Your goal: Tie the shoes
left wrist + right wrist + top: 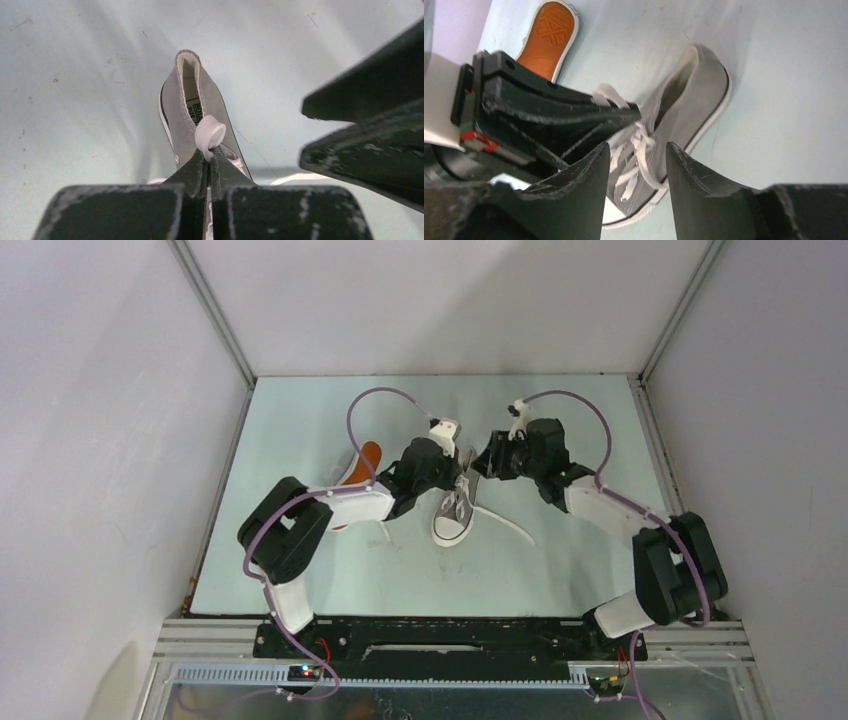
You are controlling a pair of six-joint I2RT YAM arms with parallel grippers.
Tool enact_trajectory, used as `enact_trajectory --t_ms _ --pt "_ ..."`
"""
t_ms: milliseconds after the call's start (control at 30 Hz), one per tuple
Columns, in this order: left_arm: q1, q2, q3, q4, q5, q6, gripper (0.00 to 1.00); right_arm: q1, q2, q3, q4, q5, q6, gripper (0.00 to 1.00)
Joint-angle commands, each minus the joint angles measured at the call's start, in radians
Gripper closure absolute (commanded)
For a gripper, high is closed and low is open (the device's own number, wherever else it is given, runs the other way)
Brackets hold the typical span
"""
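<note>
One grey shoe [455, 512] stands upright mid-table, white toe cap toward the arm bases. My left gripper [459, 466] is shut on a loop of its white lace [210, 133], held just above the tongue; in the left wrist view the gripper [208, 161] has its fingertips pressed together over the shoe [186, 102]. My right gripper [488, 462] hovers just right of it. In its own view the right gripper [638, 150] is open with nothing between the fingers, above the laced front of the shoe [691, 100]. The second shoe [366, 462] lies on its side, orange sole [549, 32] showing, partly hidden behind the left arm.
A loose lace end [508, 524] trails across the pale table [580, 570] to the shoe's right. White walls and metal frame posts enclose the table on three sides. The two grippers are very close together over the shoe.
</note>
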Motion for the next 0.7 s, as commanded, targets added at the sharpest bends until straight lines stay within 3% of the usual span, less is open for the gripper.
enact_trajectory --t_ms 0,167,367,667 --pt "0.023 -0.004 -0.016 0.088 0.072 -0.025 1.0 0.018 -0.1 -0.089 -0.052 0.108 0.154 0.51" --pt "0.053 -0.001 -0.028 0.112 0.157 -0.066 1.0 0.051 -0.138 -0.184 -0.007 0.084 0.057 0.45" --pt "0.08 0.012 -0.02 0.093 0.22 -0.075 1.0 0.064 -0.053 -0.186 0.065 -0.002 -0.121 0.46" --pt "0.09 0.039 0.025 0.026 0.256 -0.054 1.0 0.096 0.085 -0.103 0.085 0.007 -0.193 0.5"
